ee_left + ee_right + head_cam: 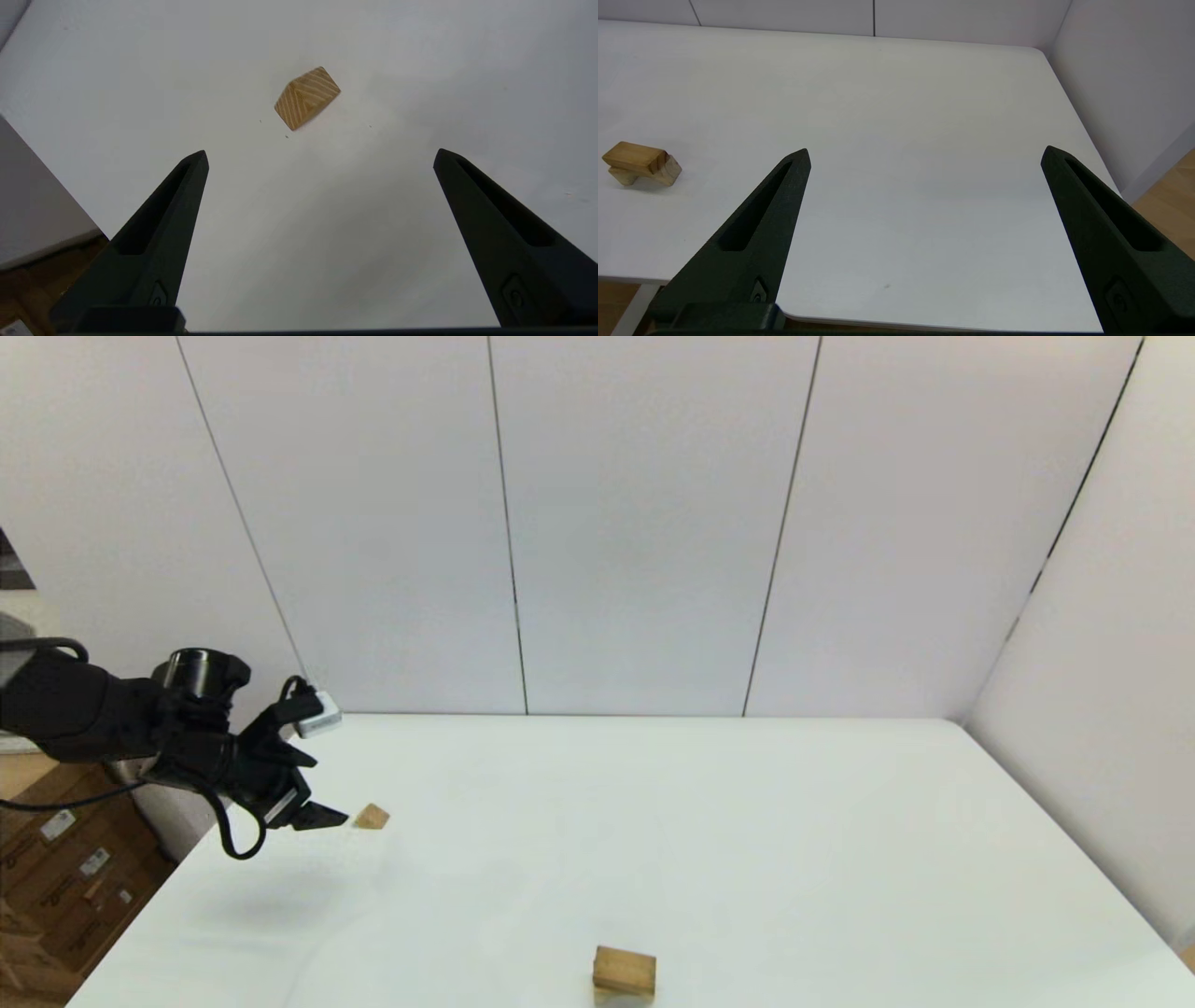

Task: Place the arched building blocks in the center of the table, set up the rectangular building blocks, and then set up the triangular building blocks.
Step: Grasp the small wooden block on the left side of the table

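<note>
Left claw [327,819] gapes beside triangular block [372,817].

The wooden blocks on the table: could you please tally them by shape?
Triangular block: 1
Rectangular bar: 1, lying on the arch
Arched block: 1
Total: 3

Three wooden blocks sit on one white table [747,821]. One is a small wedge [372,817], lying alone near the table's left side. The other two make a single stack at the near edge: one solid bar [633,157] lying on top of one arch [668,170]. Two grippers are about: the left gripper [322,818] near the wedge, and the right gripper [924,154], each with two black fingers spread wide.
</note>
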Motion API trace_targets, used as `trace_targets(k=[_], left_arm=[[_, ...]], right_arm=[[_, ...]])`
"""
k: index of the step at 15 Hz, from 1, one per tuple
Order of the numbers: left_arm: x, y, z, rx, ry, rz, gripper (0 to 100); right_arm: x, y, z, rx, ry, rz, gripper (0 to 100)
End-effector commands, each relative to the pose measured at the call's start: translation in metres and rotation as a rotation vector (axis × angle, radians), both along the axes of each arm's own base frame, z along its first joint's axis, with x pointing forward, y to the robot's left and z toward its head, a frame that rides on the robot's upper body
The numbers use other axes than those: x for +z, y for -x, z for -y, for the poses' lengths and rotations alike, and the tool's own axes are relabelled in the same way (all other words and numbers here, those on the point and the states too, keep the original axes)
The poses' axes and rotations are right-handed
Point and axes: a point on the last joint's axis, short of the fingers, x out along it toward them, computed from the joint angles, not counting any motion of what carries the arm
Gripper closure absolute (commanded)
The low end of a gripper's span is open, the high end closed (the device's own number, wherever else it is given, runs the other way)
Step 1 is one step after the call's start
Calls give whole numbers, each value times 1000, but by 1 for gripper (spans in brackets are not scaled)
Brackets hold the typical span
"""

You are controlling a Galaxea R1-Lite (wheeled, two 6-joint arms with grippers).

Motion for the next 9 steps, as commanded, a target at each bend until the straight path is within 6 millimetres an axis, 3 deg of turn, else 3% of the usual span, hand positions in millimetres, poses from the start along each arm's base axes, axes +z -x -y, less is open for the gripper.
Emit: trace_targets(k=[1, 9], left_arm=[[-14, -18, 6, -37, -4, -7, 0], [-10, -14, 22, -87, -6, -28, 0]], right_arm=[[0, 0, 0, 1, 0, -1, 0], [0, 0, 0, 1, 0, -1, 0]])
